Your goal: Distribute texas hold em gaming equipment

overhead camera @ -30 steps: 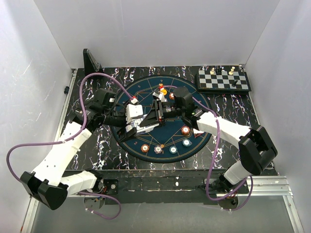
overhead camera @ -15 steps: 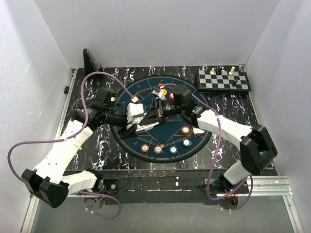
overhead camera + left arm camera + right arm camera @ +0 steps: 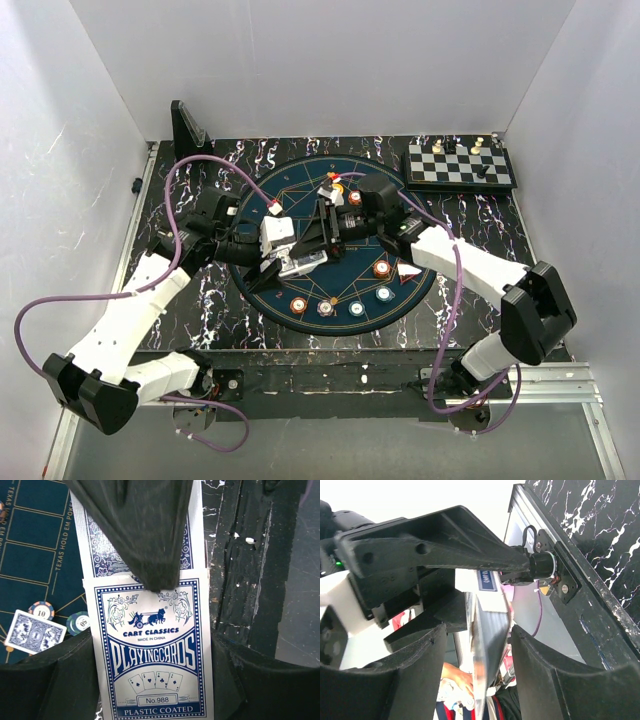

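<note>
Playing-card box [image 3: 152, 680], one only, of blue-and-white card printed "Cart Classics Playing Cards, plastic coated", is held over the left-centre part of the round dark-blue mat with gold lines [image 3: 300, 180]. The left gripper [image 3: 150, 640] is pinched on its two long edges. A blue-patterned section sticks out past the box's far end. Whether that is a flap or cards I cannot tell, and what is inside the box is hidden.

The right gripper [image 3: 479, 630] stands with its fingers spread, one on each side of the box's thin edge with a gap on both sides.

One loose card with a blue patterned back [image 3: 35, 632] lies flat on the mat. It sits just beside an orange chip marked 10 [image 3: 42, 611] and a teal chip [image 3: 77, 622].

From above, five round chips [image 3: 326, 308] form an arc on the mat's near side: two orange, two teal and one pale. More orange ones at the far side are partly hidden.

One black-and-white chessboard [image 3: 460, 167] with a few pieces sits at the far right corner.
</note>
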You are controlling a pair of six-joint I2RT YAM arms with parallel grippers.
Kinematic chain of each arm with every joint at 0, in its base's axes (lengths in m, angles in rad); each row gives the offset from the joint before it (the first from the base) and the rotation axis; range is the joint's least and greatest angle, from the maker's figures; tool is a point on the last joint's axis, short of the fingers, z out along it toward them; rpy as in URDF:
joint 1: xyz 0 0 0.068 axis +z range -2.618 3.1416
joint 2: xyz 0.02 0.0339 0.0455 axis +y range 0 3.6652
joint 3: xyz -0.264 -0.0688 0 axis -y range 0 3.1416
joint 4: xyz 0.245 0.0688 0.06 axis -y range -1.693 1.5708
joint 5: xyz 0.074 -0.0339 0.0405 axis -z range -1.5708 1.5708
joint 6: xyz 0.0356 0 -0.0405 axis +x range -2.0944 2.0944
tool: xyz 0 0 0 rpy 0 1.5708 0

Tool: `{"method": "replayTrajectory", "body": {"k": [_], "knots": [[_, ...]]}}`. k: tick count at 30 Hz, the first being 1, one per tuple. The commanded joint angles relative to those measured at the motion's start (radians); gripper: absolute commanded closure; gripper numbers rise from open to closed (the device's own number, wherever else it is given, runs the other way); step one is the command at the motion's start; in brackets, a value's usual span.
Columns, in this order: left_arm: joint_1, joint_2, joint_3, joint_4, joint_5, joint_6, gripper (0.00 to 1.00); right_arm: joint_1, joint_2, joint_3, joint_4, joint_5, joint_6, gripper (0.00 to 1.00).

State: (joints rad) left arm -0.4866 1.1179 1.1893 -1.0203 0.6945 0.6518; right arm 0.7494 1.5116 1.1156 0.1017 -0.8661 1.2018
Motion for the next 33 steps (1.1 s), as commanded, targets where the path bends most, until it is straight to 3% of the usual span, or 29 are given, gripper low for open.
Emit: {"method": "replayTrajectory", "body": {"k": [1,27,33], "knots": [[-0.003,-0.036,-0.016,0.031,0.06,-0.044,0.72,-0.025,-0.079,-0.006,-0.017,-0.001,-0.033,0.38],[-0.003,-0.033,0.01,0.065,0.053,-0.07,0.88,-0.096,-0.148,-0.065,-0.131,-0.011,-0.107,0.64],[-0.003,-0.036,0.004,0.062,0.054,-0.072,0.91,-0.113,-0.169,-0.085,-0.146,-0.01,-0.116,0.65]]}}
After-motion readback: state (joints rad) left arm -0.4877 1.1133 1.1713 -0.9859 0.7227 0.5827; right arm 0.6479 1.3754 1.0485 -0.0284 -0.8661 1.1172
